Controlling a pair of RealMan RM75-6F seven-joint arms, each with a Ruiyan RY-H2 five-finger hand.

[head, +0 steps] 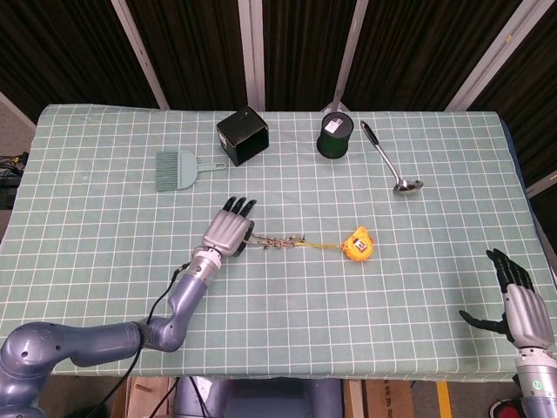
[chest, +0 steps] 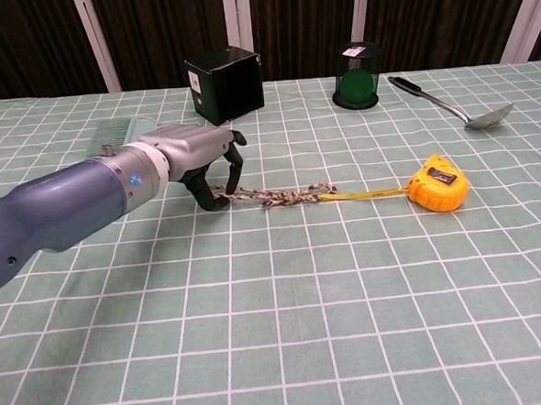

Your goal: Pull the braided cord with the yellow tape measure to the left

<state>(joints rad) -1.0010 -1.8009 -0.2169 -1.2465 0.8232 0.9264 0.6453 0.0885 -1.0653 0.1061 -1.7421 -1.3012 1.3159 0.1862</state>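
Observation:
The braided cord lies flat near the table's middle. A yellow tape strip joins its right end to the yellow tape measure. My left hand sits over the cord's left end, fingers curled down. Thumb and a finger pinch that end, which looks slightly raised. My right hand hovers open at the table's near right corner, far from the cord; only the head view shows it.
A black box and a dark green cup stand at the back. A ladle lies back right. A small brush lies left of the box.

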